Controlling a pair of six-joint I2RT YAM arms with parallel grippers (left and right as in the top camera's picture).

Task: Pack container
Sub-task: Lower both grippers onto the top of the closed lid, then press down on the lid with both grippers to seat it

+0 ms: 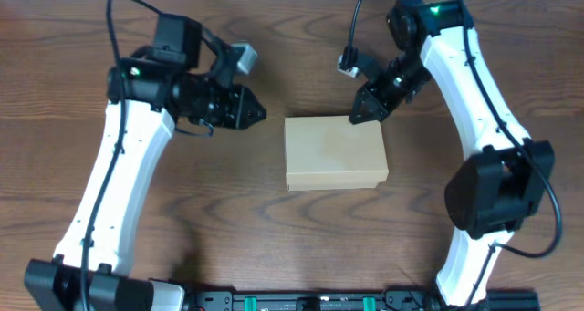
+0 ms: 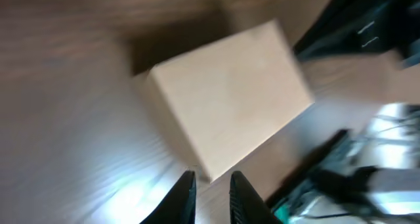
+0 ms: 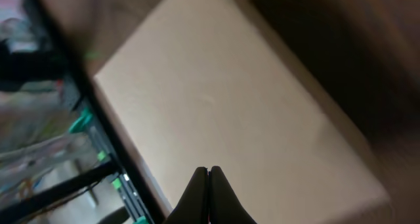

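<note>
Our L gripper (image 1: 261,116) hangs w/ its fingers (image 2: 186,199) a narrow slit apart, nothing between them. The container (image 1: 334,180) sits on the table (image 1: 274,229) just ahead of those tips & a bit to one side, not touching. Its lid (image 1: 334,147) lies flat & shut, and no loose goods are in view, so we judge the step in hand to be seating the flap, not loading. We can't see inside.

To do it well, we'd bring the L tips low against the short wall nearest them as a stop, so the box can't slide off under a push. On the lid we'd press straight down, not across, b/c a light carton will likely skate on the wood.

Our R gripper (image 1: 356,118) has its fingers pressed together to one point, empty. The lid is right beneath & ahead of the tip, at the far long edge; the tip hangs clear of the card. We'd run that tip along the edge rather than jab the middle, which could dent.

Axis: the container's long side runs across from the L gripper's side to the R gripper's side, approx parallel to the table's front edge. The top faces up. Which edge carries the hinge we can't tell.
</note>
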